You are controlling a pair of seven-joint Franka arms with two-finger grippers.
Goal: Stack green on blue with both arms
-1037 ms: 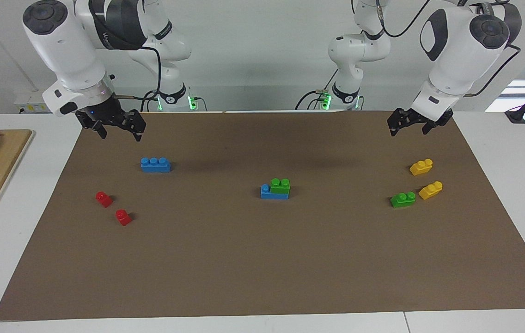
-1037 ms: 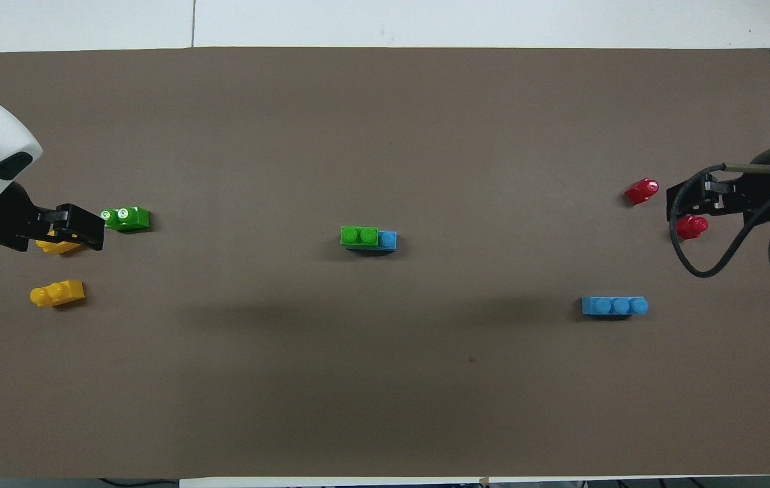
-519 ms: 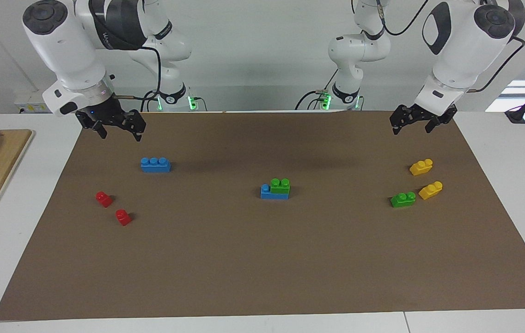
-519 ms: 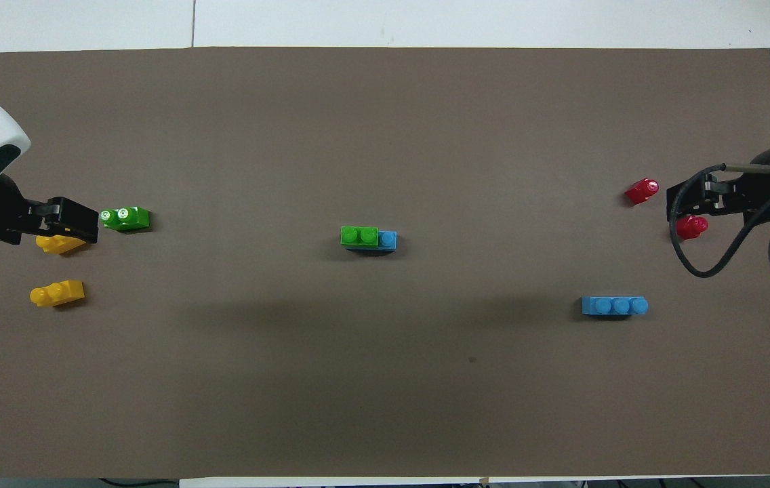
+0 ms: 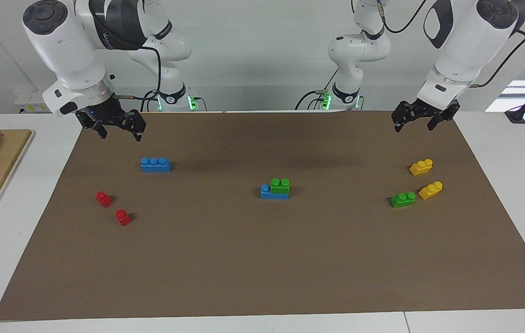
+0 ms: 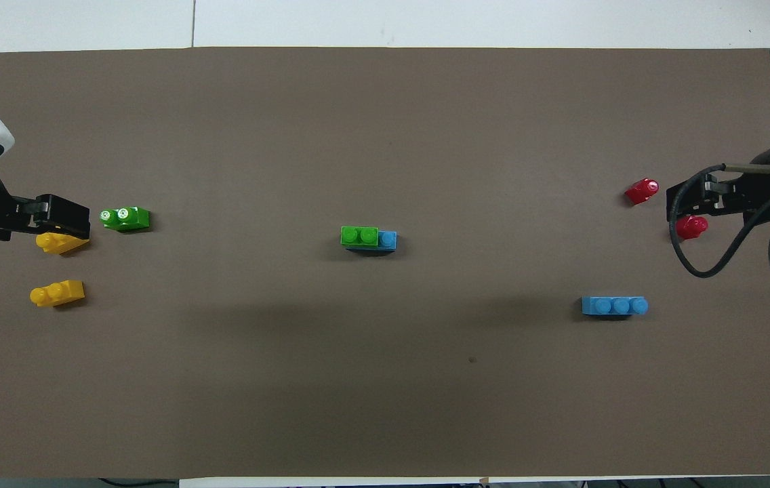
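While right claw (image 5: 118,130) idles apart | left claw (image 5: 416,121) retreats, apart, empty

White jointed arms (image 5: 66,51), black bands, black cables, black claws

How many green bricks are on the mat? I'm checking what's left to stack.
2. One green two-stud plastic brick sits on the blue plastic brick mid-mat; the other green brick lies beside a yellow plastic brick.
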